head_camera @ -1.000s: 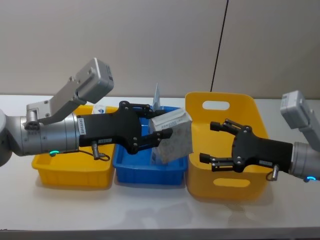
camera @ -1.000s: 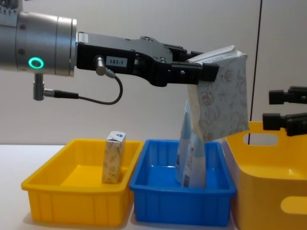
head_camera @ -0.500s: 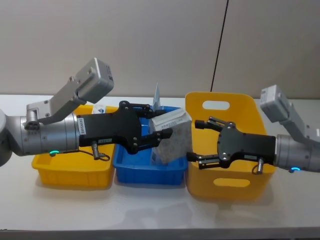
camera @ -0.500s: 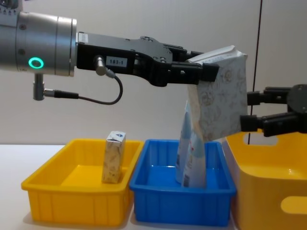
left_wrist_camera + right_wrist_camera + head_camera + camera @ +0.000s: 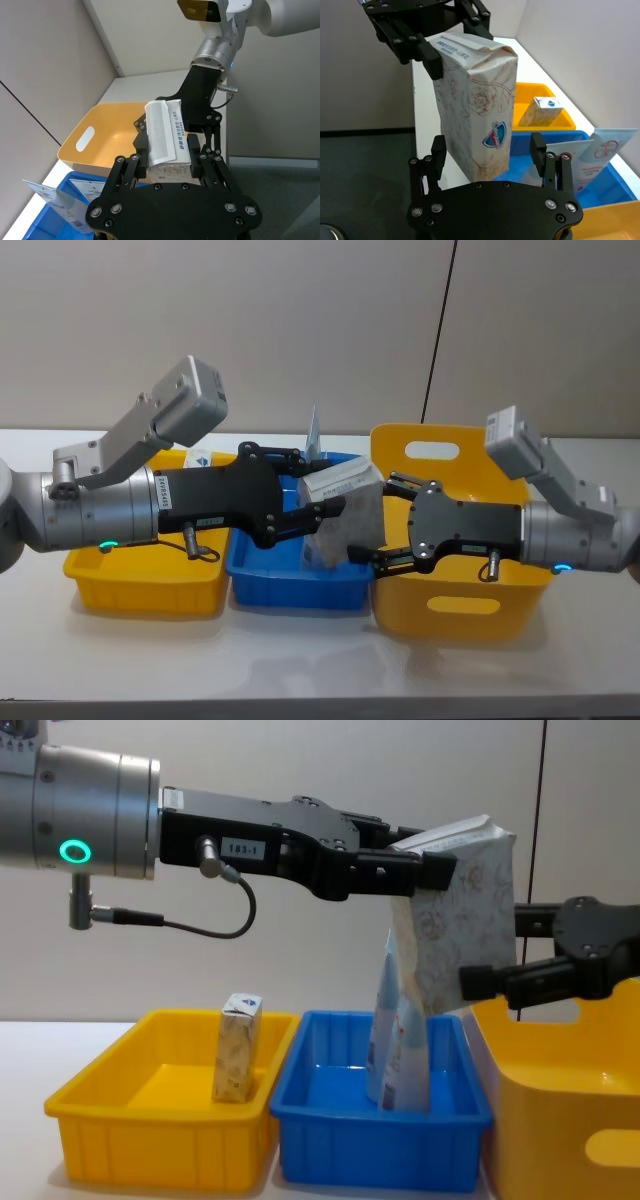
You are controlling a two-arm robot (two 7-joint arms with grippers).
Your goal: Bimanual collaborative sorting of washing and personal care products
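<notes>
**Kid:** Up above the right edge of the blue tray, what is hanging there?

**Friend:** That is the big pack. The left gripper pinches it by the folded top. Nothing else holds it up.

**Kid:** Which way does it point?

**Friend:** Its long side goes up and down. The fold is at the top and the flat bottom points down at the tray. It leans a little, with the bottom swung toward the tall yellow bin.

**Kid:** What is the right gripper doing?

**Friend:** Its fingers are spread wide, with one on each side of the low part of the big pack. They are not squeezing it.

**Kid:** Was it there before?

**Friend:** No. A second ago it was over the tall yellow bin, well apart from the pack. Half a second ago it was closer. Now it has come up around the pack. The left gripper and the big pack have not moved at all.

**Kid:** What else is on the table?

**Friend:** Two pale blue tubes stand at the right end of the blue tray, leaning on each other, just under the big pack. A small pack stands upright near the right side of the low yellow tray. They have stayed put too.
</notes>
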